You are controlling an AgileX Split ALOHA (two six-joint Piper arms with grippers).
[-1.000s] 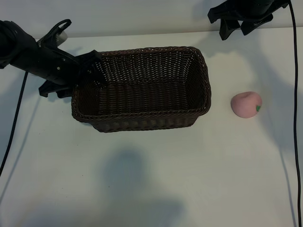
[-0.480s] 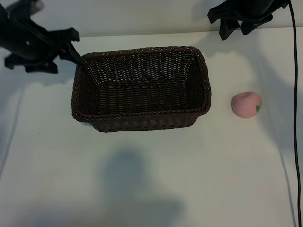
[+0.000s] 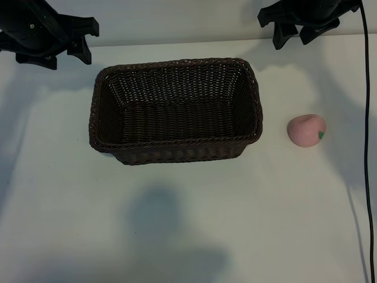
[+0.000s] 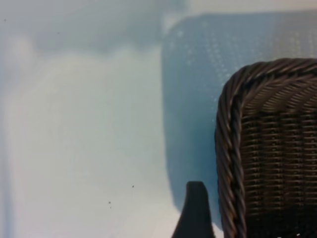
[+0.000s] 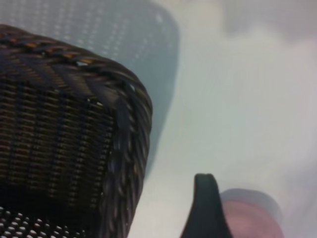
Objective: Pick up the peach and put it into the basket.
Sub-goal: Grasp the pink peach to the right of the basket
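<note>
The left claw (image 3: 68, 44) has lifted off the rim of the large dark-brown woven wicker basket (image 3: 175, 110) and now hangs clear beyond its far left corner, jaws wide apart and holding nothing. The basket stands empty on the white surface (image 3: 194, 224). The small round pale-pink toy peach (image 3: 306, 130) lies apart on the basket's right side, untouched, likelier work for the right claw (image 3: 296, 34), which hangs open and empty past it.

Bright, even overhead light washes the white table (image 3: 188, 236), with soft grey shadows pooling at six o'clock and along three o'clock. Both wrist views are soft and bluish, the near fingertips (image 5: 205, 208) blurred and out of focus.
</note>
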